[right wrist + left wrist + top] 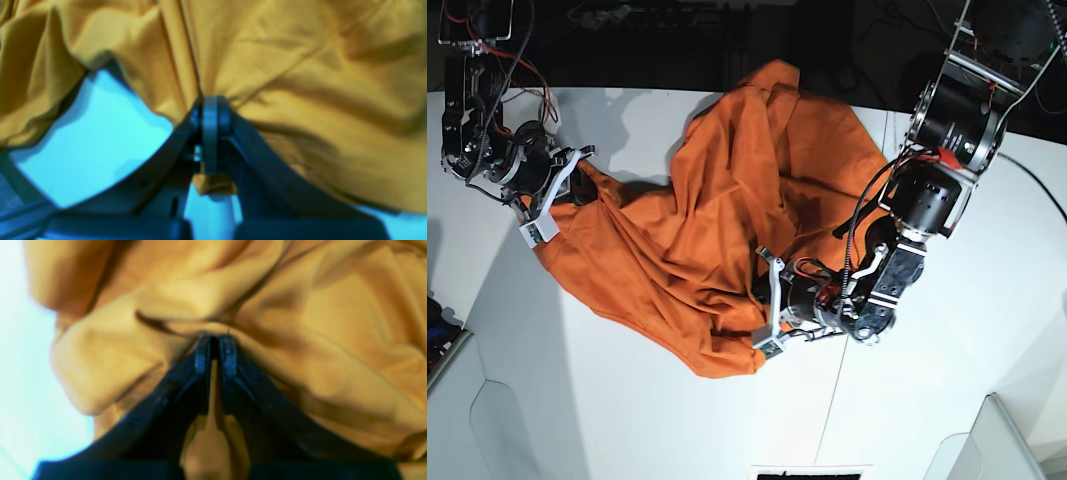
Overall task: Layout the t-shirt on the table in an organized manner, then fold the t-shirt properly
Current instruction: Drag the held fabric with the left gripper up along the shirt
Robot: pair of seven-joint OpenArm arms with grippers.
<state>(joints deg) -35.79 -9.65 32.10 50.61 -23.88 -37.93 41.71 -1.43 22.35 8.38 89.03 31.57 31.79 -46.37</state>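
Note:
The orange t-shirt (727,200) lies crumpled on the white table (627,400), bunched in deep folds from the back centre down to the front. My left gripper (765,305) is at the shirt's front right edge, shut on a fold of the cloth. In the left wrist view the left gripper (216,340) has its fingertips pressed together, with the t-shirt (300,323) filling the frame. My right gripper (575,182) is shut on the shirt's left edge. The right wrist view shows the right gripper (210,105) pinching the t-shirt (283,66) well above the table (100,133).
A thin seam (835,400) runs across the tabletop to the right of the shirt. A grey box (442,350) sits off the table's left edge. Dark equipment and cables (627,15) line the back. The left arm's big joints (937,150) hang over the right side.

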